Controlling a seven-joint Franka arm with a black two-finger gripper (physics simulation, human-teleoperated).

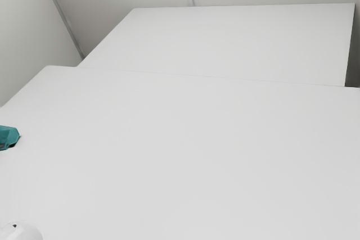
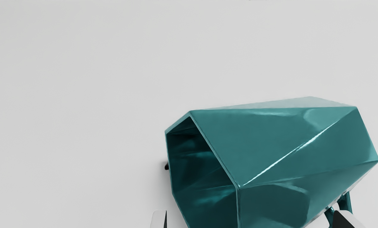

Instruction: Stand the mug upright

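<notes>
The teal faceted mug (image 1: 8,137) lies at the exterior view's left edge, partly cut off. In the wrist view the mug (image 2: 277,145) rests on its side, its dark hollow mouth facing one finger's side. A slim teal piece, perhaps its handle, shows beside the other finger and is partly hidden by it. The gripper (image 2: 251,219) stands open, its fingertips wide apart with part of the mug's body showing between them. A gap of table separates one fingertip from the mug's mouth; contact at the other cannot be told.
A white table (image 1: 197,155) spreads across the exterior view, with another white surface (image 1: 225,40) behind it and pale walls beyond. A white rounded shape (image 1: 21,232) with a dark spot, of unclear identity, shows at the exterior view's lower left corner.
</notes>
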